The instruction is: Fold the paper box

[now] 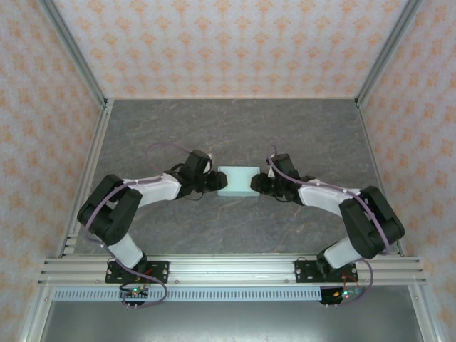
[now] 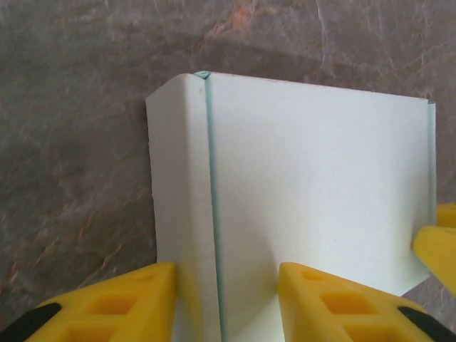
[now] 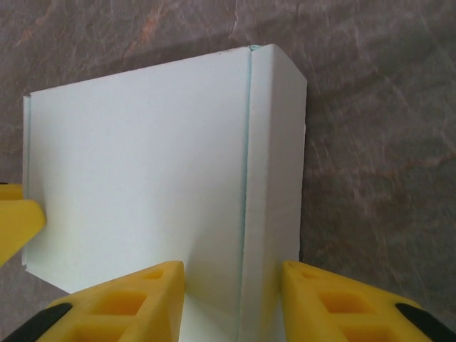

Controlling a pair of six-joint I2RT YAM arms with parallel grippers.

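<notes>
The paper box (image 1: 238, 181) sat flat near the middle of the counter (image 1: 235, 125), looking like a closed rectangle. My left tool (image 1: 212, 182) met it at its 9 o'clock end and my right tool (image 1: 261, 184) at its 3 o'clock end. Each pair of fingers (image 2: 128, 299) straddled a creased side wall, I judged to press the folds sharp and keep the box from sliding. I could not tell whether either tool was clenched on the card or merely astride it.

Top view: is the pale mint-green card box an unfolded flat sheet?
No, the card box is folded into a closed rectangular block.
</notes>
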